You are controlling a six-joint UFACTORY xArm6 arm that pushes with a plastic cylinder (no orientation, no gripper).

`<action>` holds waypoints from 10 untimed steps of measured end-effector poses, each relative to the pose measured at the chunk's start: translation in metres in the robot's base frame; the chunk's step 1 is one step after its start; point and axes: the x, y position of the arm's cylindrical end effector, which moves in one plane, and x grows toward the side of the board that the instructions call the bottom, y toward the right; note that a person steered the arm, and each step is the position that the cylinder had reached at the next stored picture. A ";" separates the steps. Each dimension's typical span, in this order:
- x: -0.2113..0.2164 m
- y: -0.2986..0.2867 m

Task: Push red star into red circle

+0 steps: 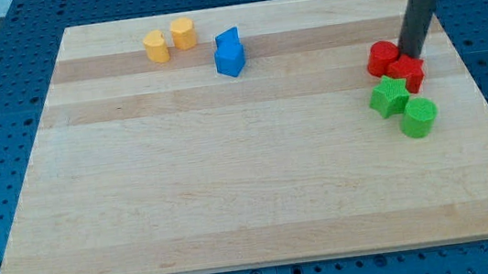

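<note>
The red circle block (381, 58) and the red star block (408, 72) sit touching each other at the view's right side of the wooden board (230, 175). The star is to the lower right of the circle. My tip (412, 54) is right behind the two red blocks, at the star's top edge and next to the circle's right side. The dark rod rises from there to the view's top right.
A green star (390, 96) lies just below the red blocks, with a green circle (420, 117) at its lower right. Two blue blocks (229, 53) stand at the top middle. Two yellow blocks (169, 40) are left of them.
</note>
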 end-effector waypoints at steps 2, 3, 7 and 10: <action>-0.019 -0.103; -0.020 -0.043; 0.053 -0.013; 0.025 -0.097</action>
